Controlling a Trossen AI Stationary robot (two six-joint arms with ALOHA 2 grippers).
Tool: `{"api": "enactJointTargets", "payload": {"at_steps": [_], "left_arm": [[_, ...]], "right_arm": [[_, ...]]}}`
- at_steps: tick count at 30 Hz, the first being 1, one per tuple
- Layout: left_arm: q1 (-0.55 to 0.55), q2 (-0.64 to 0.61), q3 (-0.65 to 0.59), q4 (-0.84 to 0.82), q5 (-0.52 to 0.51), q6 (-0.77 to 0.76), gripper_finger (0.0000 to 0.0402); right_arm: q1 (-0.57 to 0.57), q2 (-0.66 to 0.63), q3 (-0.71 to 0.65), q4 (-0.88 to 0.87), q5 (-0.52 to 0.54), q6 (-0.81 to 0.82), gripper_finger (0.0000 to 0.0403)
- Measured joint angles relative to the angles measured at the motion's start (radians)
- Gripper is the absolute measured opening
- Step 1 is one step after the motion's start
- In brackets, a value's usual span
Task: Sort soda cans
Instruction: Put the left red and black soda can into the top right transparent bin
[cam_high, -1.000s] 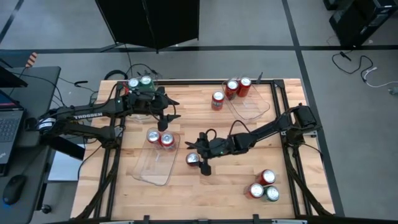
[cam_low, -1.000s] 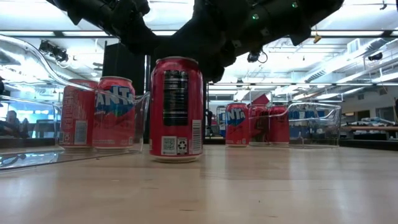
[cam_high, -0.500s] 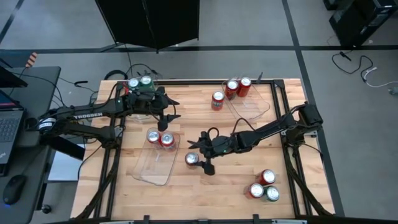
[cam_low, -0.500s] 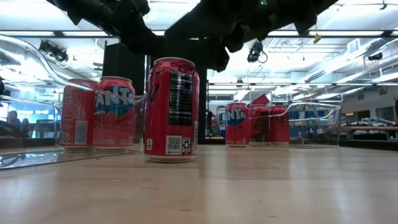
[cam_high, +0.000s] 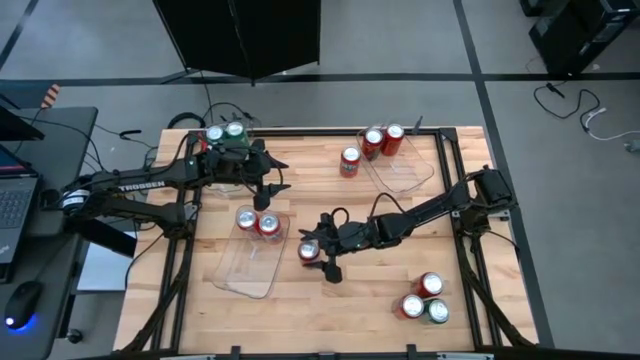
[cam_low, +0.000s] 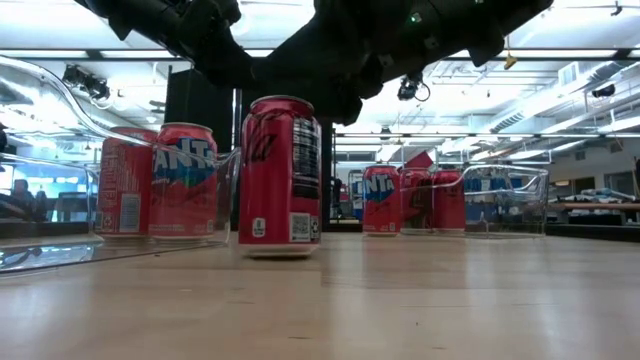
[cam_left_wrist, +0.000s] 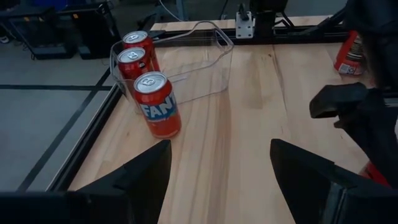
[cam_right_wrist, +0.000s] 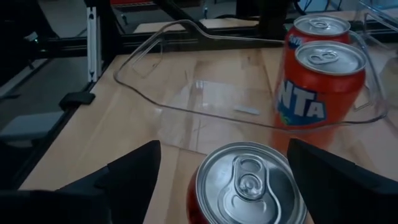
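Soda can (cam_high: 308, 251) upright beside clear tray (cam_high: 245, 270) | right gripper (cam_high: 318, 252) straddles it, fingers apart, no clamp | left gripper (cam_high: 268, 188) spread over bare table behind tray's two cans.

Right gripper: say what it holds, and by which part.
Nothing is held. The right gripper is open, its fingers apart on either side of the red can standing beside the clear tray, one touching it.

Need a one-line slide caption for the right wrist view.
Right tool open around a red can standing beside the clear tray that holds two more red cans.
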Motion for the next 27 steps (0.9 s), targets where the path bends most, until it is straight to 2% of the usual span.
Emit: {"api": "enactJointTargets", "payload": {"at_steps": [15, 27], "left_arm": [[0.000, 0.000, 0.000, -0.002, -0.001, -0.001, 0.0275], [0.000, 0.000, 0.000, -0.002, -0.001, -0.001, 0.0275]], "right_arm": [[0.009, -0.040, -0.005, 0.000, 0.004, -0.013, 0.0344], [0.007, -0.040, -0.005, -0.101, 0.026, 0.019, 0.0344]]}}
